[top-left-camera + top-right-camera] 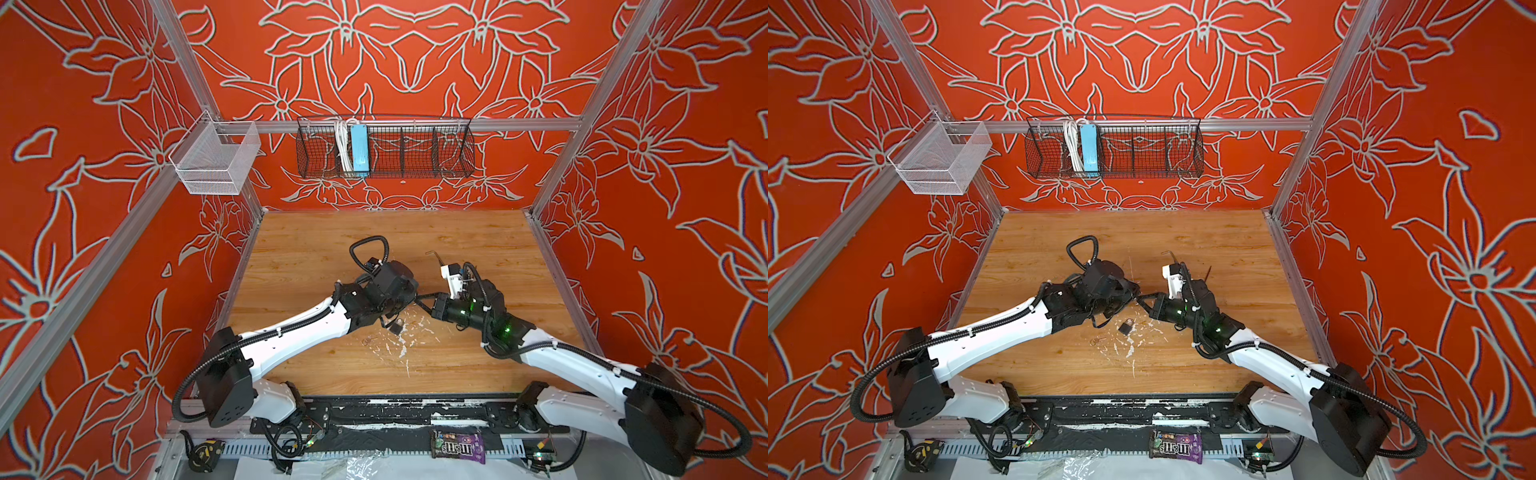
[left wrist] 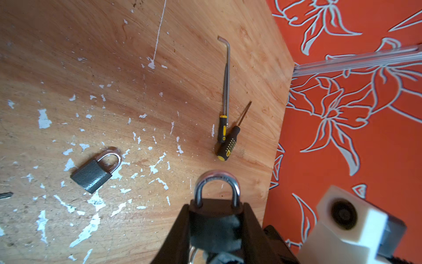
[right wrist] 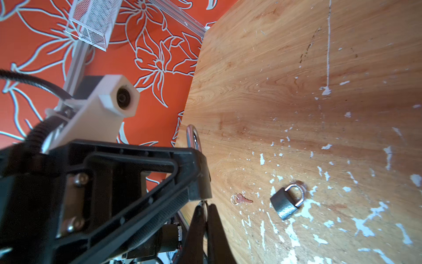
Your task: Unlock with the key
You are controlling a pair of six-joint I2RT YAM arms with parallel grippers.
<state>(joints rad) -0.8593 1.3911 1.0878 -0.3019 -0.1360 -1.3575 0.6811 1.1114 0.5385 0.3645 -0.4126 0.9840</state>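
We see both arms stretched low over the counter (image 1: 299,257), forearms slanting inward, wrists meeting tip to tip just above and behind the grey padlock (image 1: 395,328) that lies flat on it. In both top views the meeting point is a dark tangle, and the grips cannot be read there. The left wrist view shows the left gripper (image 2: 216,211) with its jaws grasping a black padlock (image 2: 214,219) by the body, shackle pointing outward. The right wrist view shows the right gripper (image 3: 204,206) with its jaws clenched on a thin key (image 3: 201,203) under that held lock. The same view shows a spare key (image 3: 242,200) just beside the grey padlock. Only the left wrist view shows in full the two screwdrivers (image 2: 228,144) and the hex key (image 2: 226,68), well apart from the grey padlock.
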